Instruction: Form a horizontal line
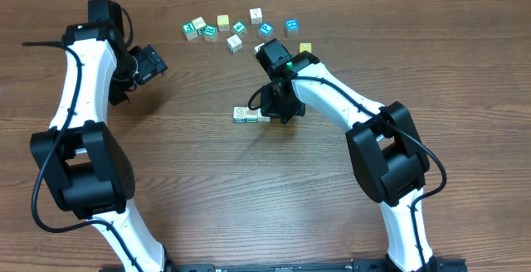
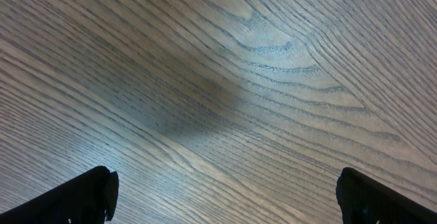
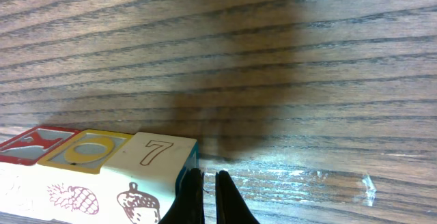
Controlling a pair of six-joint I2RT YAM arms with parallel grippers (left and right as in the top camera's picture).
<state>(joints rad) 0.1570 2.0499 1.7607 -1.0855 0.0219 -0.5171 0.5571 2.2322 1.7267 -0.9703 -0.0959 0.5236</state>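
Well, nearest the robot's base the wooden table [image 1: 207,189] showed only its grain. A little farther out, about mid-table, sat the row of cubes [image 1: 249,115], running left to right with the small blocks touching edge to edge. The right wrist camera showed three of them. One far side had a red frame, the middle one a yellow ring, and the right-hand one a white face with a 7. A pineapple and an acorn were drawn on the tops, and the row's right end face was teal.

The right gripper [image 3: 205,183] stood at that right end, just beside the 7 block. Its two dark fingers were pinched almost together and held nothing. I could not tell whether they touched the block.

Farther back and well to the left, the left gripper [image 2: 225,193] hung over bare wood. Its fingers were spread wide and there was nothing between them.

Farthest off, the loose cubes [image 1: 235,43] lay scattered along the far side, some white-topped and some teal. A yellow cube [image 1: 305,49] sat just beside the right arm, well apart from the row.
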